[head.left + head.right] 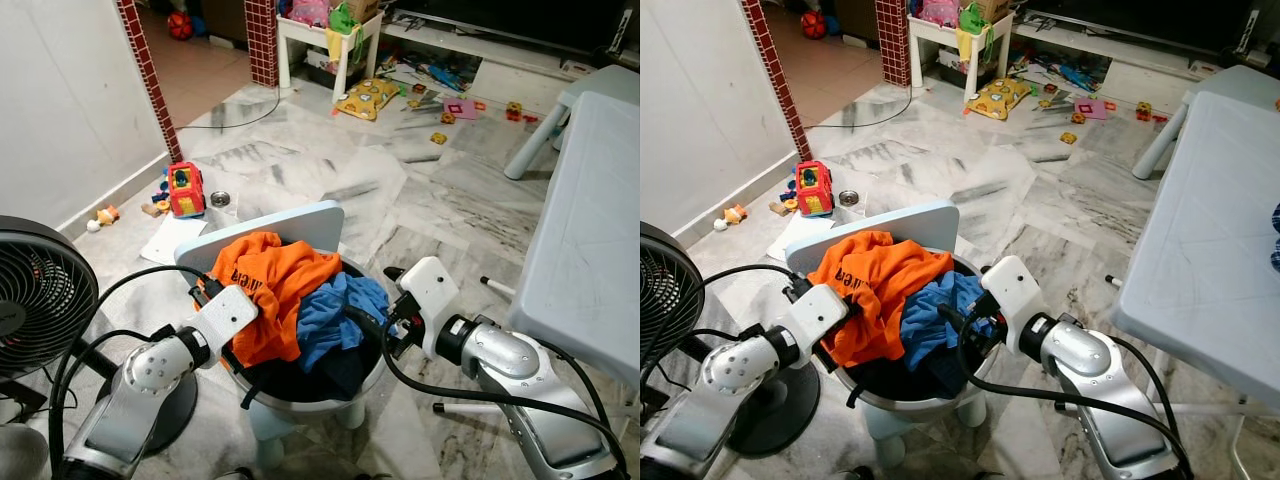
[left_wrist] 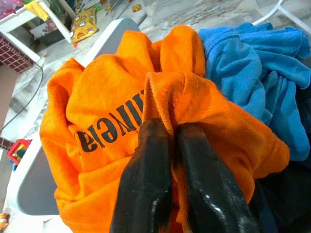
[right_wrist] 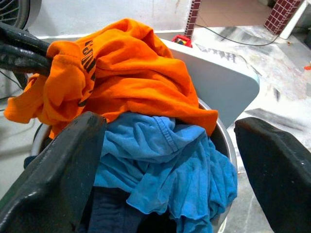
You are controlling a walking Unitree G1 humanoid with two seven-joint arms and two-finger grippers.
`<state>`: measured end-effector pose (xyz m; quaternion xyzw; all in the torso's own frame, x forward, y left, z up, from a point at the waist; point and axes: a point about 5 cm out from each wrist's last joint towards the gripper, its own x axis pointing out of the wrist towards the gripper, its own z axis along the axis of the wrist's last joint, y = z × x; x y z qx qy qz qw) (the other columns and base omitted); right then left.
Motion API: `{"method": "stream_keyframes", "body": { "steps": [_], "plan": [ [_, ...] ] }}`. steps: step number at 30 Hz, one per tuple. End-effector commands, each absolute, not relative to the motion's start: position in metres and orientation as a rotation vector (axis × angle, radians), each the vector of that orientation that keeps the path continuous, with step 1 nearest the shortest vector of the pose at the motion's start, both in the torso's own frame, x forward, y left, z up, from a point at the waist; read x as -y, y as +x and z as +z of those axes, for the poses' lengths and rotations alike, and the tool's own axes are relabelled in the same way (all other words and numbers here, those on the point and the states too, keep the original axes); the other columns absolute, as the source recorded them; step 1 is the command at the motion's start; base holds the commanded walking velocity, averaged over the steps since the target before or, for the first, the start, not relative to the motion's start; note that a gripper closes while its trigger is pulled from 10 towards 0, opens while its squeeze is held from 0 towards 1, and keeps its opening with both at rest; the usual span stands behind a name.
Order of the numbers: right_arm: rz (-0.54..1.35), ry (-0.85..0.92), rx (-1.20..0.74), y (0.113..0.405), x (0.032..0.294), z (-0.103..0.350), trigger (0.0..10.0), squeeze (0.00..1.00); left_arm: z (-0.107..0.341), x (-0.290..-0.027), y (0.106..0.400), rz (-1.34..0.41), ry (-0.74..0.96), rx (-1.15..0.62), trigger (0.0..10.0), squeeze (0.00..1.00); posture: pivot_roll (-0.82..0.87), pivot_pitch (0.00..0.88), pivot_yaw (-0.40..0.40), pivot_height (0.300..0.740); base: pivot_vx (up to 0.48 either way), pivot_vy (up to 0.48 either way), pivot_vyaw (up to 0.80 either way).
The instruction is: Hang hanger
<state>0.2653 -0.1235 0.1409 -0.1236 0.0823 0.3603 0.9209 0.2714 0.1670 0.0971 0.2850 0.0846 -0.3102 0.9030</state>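
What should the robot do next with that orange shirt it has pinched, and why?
Probably lift the left gripper straight up a little. Its fingers are shut on a fold of the orange shirt, which lies on the blue garment in the basin. The right gripper is open beside it.

From head height we look forward and down on a round metal basin (image 1: 300,395) heaped with an orange T-shirt (image 1: 270,285) and a blue garment (image 1: 935,315); both eye views share it, one set slightly to the side of the other. Our left wrist camera sits very near the orange T-shirt, facing across the basin. Our right wrist camera faces the basin from its opposite side, close above the blue garment.
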Motion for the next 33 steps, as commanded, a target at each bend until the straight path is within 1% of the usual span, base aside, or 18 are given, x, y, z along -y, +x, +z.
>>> {"method": "stream_keyframes", "body": {
  "steps": [1,2,3,4,5,7,8,9,10,18,22,26,27,29,30,31,32,33],
  "plan": [
    [0.743,-0.259,-0.154,0.267,0.121,0.143,10.0,0.00,0.102,-0.169,0.274,-0.643,0.601,-0.163,10.0,0.83,-0.10,0.132,-0.027,0.740,0.000,0.000,0.00],
    [0.744,-0.259,-0.152,0.267,0.121,0.144,10.0,0.00,0.103,-0.168,0.274,-0.649,0.602,-0.162,10.0,0.61,-0.10,0.131,-0.027,0.740,0.000,0.000,0.00],
    [0.744,-0.259,-0.151,0.267,0.121,0.144,10.0,0.00,0.105,-0.166,0.274,-0.664,0.592,-0.162,10.0,0.66,-0.10,0.131,-0.027,0.740,0.000,0.000,0.00],
    [0.743,-0.259,-0.151,0.267,0.122,0.144,10.0,0.00,0.108,-0.165,0.273,-0.674,0.580,-0.160,10.0,0.79,-0.10,0.130,-0.027,0.740,0.000,0.000,0.00],
    [0.742,-0.260,-0.152,0.267,0.122,0.144,10.0,0.00,0.109,-0.166,0.274,-0.659,0.577,-0.159,10.0,1.00,-0.10,0.130,-0.027,0.740,0.000,0.000,0.00],
    [0.741,-0.261,-0.152,0.267,0.123,0.143,10.0,0.00,0.108,-0.169,0.276,-0.647,0.568,-0.176,10.0,1.00,-0.10,0.128,-0.026,0.740,0.000,0.000,0.00],
    [0.741,-0.261,-0.152,0.267,0.123,0.143,10.0,0.00,0.106,-0.171,0.277,-0.641,0.573,-0.188,10.0,0.97,-0.10,0.128,-0.026,0.740,0.000,0.000,0.00],
    [0.741,-0.261,-0.151,0.267,0.122,0.143,10.0,0.00,0.104,-0.175,0.280,-0.616,0.576,-0.195,1.2,0.00,-0.10,0.128,-0.025,0.740,0.000,0.000,0.00],
    [0.741,-0.261,-0.151,0.267,0.122,0.144,10.0,0.00,0.104,-0.175,0.281,-0.610,0.563,-0.192,0.0,0.00,-0.11,0.128,-0.024,0.740,0.000,0.000,0.00],
    [0.736,-0.262,-0.150,0.267,0.124,0.144,10.0,0.00,0.105,-0.175,0.286,-0.587,0.527,-0.200,0.0,0.00,-0.11,0.130,-0.019,0.740,0.000,0.000,0.00],
    [0.730,-0.262,-0.149,0.267,0.124,0.144,10.0,0.00,0.118,-0.173,0.298,-0.502,0.457,-0.127,0.0,0.00,-0.11,0.131,-0.017,0.740,0.000,0.000,0.00],
    [0.730,-0.261,-0.148,0.267,0.123,0.144,10.0,0.00,0.129,-0.170,0.306,-0.453,0.402,-0.065,0.0,0.00,-0.11,0.130,-0.018,0.740,0.000,0.000,0.00],
    [0.730,-0.260,-0.148,0.268,0.123,0.144,10.0,0.00,0.134,-0.169,0.310,-0.428,0.379,-0.037,0.0,0.00,-0.11,0.130,-0.018,0.740,0.000,0.000,0.00],
    [0.726,-0.257,-0.143,0.268,0.122,0.144,10.0,0.00,0.155,-0.171,0.332,-0.294,0.305,0.036,0.0,0.00,-0.10,0.128,-0.019,0.740,0.000,0.000,0.00],
    [0.726,-0.257,-0.143,0.268,0.122,0.144,10.0,0.00,0.155,-0.171,0.332,-0.294,0.305,0.036,0.0,0.00,-0.10,0.128,-0.019,0.740,0.000,0.000,0.00],
    [0.720,-0.256,-0.139,0.269,0.121,0.144,10.0,0.00,0.163,-0.173,0.340,-0.238,0.279,0.058,0.0,0.00,-0.10,0.128,-0.018,0.740,0.000,0.000,0.00],
    [0.720,-0.256,-0.139,0.269,0.121,0.144,10.0,0.00,0.163,-0.173,0.340,-0.238,0.279,0.058,0.0,0.00,-0.10,0.128,-0.018,0.740,0.000,0.000,0.00],
    [0.712,-0.253,-0.136,0.270,0.121,0.145,10.0,0.00,0.171,-0.174,0.349,-0.198,0.256,0.074,0.0,0.00,-0.10,0.128,-0.018,0.740,0.000,0.000,0.00]
  ]
}}
